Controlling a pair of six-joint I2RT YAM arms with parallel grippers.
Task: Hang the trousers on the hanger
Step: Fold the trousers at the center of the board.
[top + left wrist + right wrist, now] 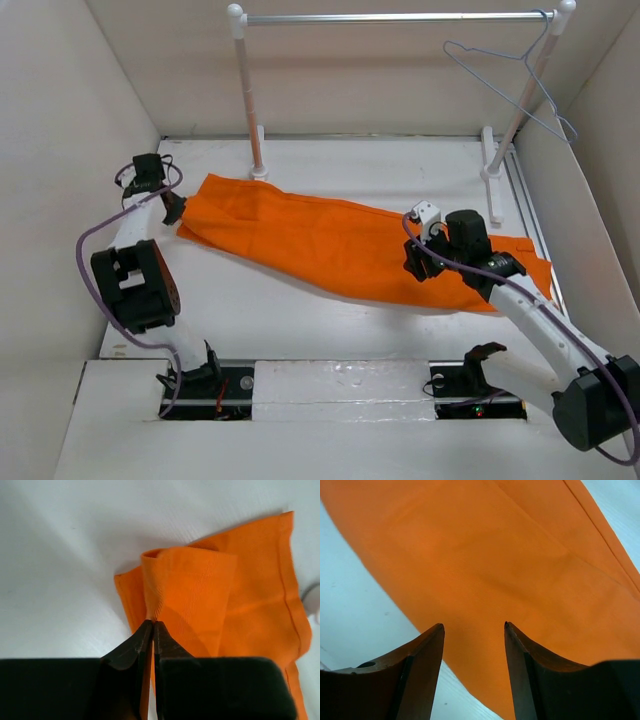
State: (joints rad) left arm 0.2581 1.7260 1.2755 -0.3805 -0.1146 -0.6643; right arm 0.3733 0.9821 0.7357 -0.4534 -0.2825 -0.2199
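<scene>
The orange trousers (330, 240) lie flat across the table from back left to right. My left gripper (176, 208) is at their left end, shut on a pinched fold of the trousers (185, 590); the cloth rises into the closed fingers (141, 640). My right gripper (418, 262) is open, its fingers (431, 645) spread just above the trousers (485, 565) near their right part, close to the near edge of the cloth. The pale blue-grey wire hanger (520, 85) hangs by its hook from the right end of the rail, apart from both grippers.
A metal rail (400, 17) on two white posts (247, 95) spans the back of the table; the left post's foot touches the trousers' far edge. White walls close in on the left, back and right. The arm bases sit at the near edge.
</scene>
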